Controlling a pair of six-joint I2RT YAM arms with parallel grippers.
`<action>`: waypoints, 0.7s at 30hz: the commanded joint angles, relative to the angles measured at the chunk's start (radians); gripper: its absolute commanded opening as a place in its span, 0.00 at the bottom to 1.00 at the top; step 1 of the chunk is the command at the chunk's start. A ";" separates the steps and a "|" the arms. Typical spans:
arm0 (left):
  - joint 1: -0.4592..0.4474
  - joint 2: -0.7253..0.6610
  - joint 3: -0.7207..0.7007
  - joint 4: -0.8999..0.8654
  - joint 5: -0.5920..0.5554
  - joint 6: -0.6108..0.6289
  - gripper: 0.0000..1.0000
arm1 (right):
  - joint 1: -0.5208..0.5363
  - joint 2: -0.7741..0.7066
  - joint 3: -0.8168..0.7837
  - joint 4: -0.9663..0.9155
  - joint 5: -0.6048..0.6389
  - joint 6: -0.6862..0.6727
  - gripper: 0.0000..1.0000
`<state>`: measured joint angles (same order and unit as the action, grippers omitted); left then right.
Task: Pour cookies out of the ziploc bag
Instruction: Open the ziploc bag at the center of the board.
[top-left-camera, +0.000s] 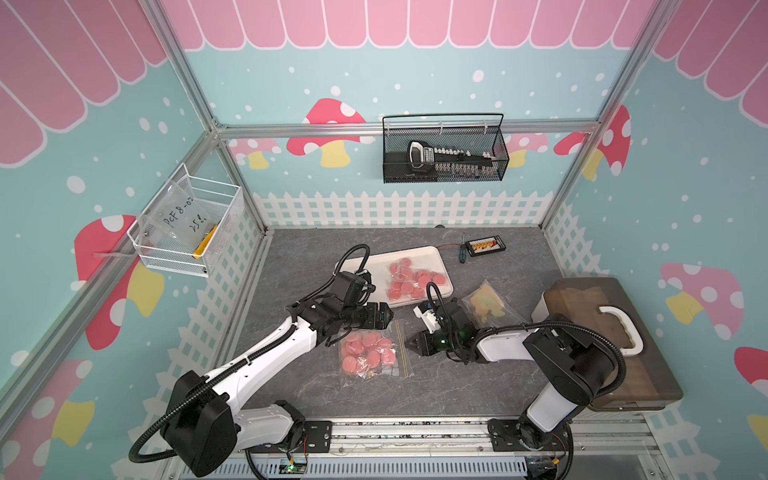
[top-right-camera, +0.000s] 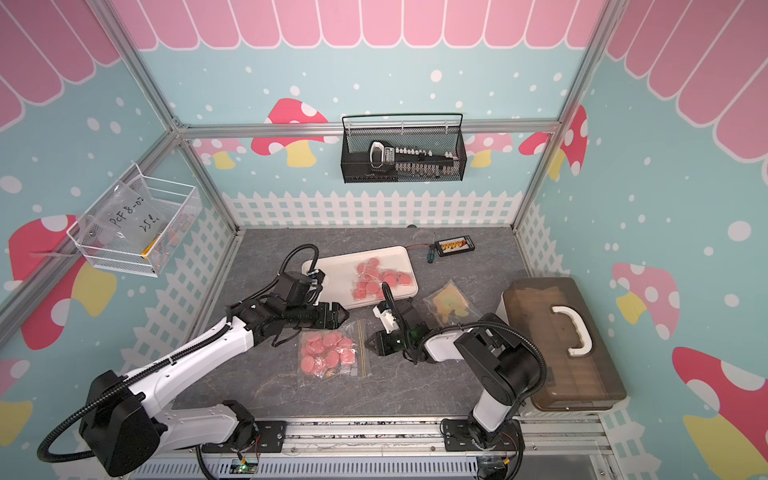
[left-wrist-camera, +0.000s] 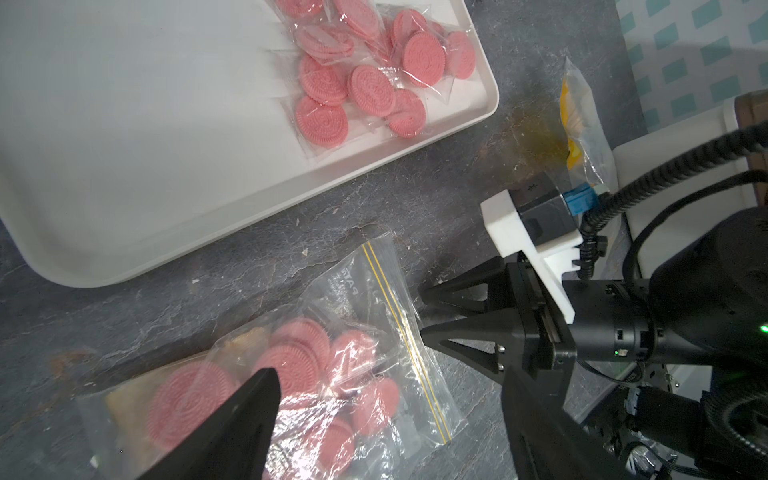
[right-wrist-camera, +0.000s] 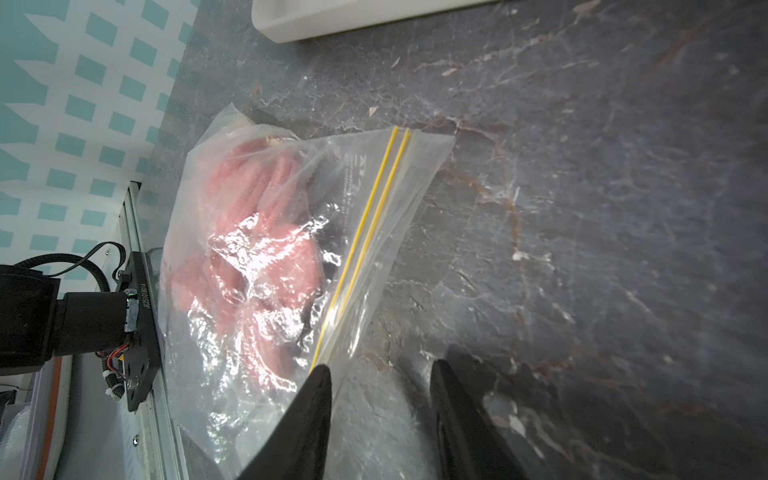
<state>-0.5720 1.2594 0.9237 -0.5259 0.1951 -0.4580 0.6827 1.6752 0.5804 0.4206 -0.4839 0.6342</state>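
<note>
left fingers: spread wide, holding nothing.
right fingers: parted with a clear gap, gripping nothing.
ziploc bag: flat on the surface, zip edge at the right fingers' tips, well below the left fingers.
cookies: some inside the bag, others heaped on the white tray beyond both pairs of fingers.

A ziploc bag of pink cookies lies flat on the grey counter, the left hand high above its far edge, the right hand just beside its yellow-striped mouth, and a second pile on the white tray.
</note>
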 joint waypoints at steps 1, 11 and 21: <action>-0.006 -0.013 0.000 0.007 -0.009 -0.008 0.87 | 0.009 0.023 0.004 0.018 -0.009 0.021 0.39; -0.007 -0.008 0.012 0.002 -0.003 -0.008 0.87 | 0.009 0.046 0.009 0.065 -0.067 0.035 0.30; -0.007 -0.014 0.020 -0.010 -0.010 0.001 0.87 | 0.009 0.096 0.013 0.147 -0.101 0.071 0.18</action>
<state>-0.5728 1.2591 0.9241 -0.5274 0.1951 -0.4572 0.6827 1.7550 0.5812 0.5327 -0.5709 0.6884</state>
